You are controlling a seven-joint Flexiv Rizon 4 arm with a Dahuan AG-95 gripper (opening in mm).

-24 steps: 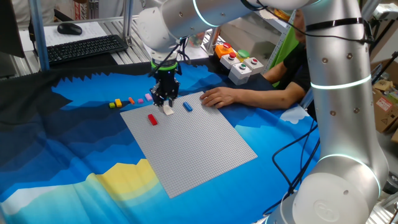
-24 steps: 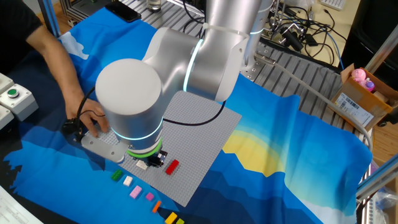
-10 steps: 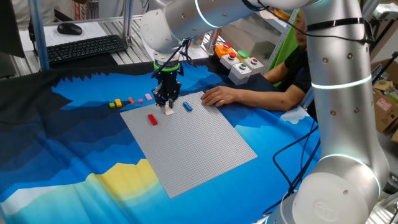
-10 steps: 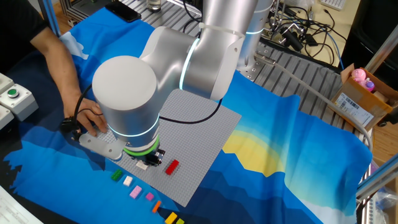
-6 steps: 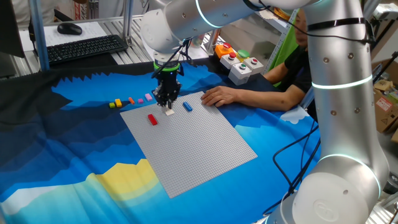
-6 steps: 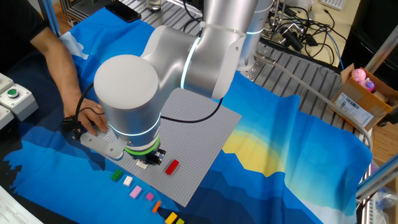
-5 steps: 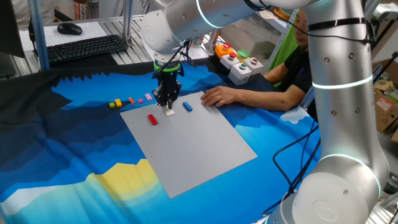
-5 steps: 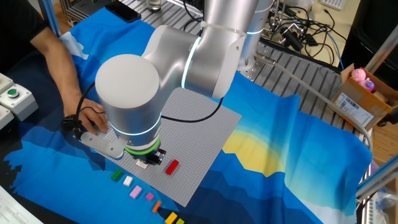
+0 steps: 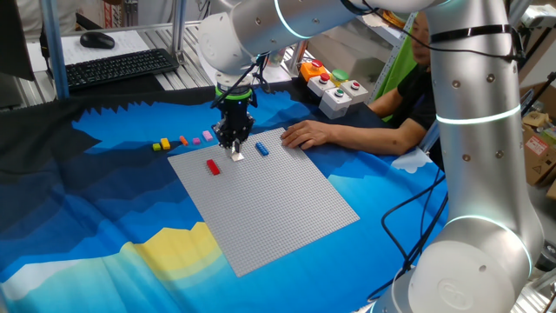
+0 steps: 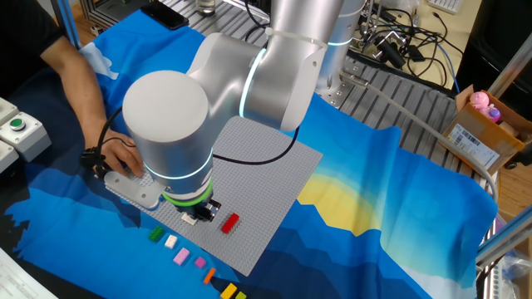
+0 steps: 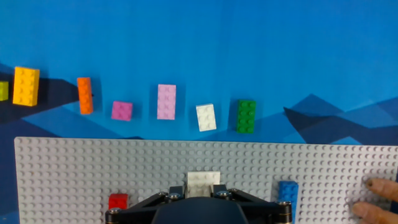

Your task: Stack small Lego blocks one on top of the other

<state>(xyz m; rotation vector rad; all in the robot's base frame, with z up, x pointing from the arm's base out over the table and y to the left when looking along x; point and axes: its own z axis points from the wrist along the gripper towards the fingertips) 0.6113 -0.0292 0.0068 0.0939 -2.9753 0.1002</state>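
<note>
My gripper (image 9: 235, 152) stands upright over the far-left part of the grey baseplate (image 9: 269, 200), shut on a white brick (image 11: 203, 183) that rests at plate level. A red brick (image 11: 118, 201) sits on the plate to its left and a blue brick (image 11: 287, 191) to its right. On the cloth beyond the plate edge lies a row of loose bricks: yellow (image 11: 26, 86), orange (image 11: 84, 95), magenta (image 11: 121, 111), pink (image 11: 166, 101), white (image 11: 206, 117) and green (image 11: 246, 116). In the other fixed view the gripper (image 10: 198, 218) is mostly hidden by the arm.
A person's hand (image 9: 304, 135) rests on the plate's far corner, close to the blue brick; its fingers (image 11: 379, 190) show at the right of the hand view. A button box (image 9: 334, 91) and a keyboard (image 9: 117, 65) stand behind the blue cloth.
Almost nothing differs: the gripper has shifted only very slightly and stays at the white brick on the plate. The other bricks and the person's hand have not moved.
</note>
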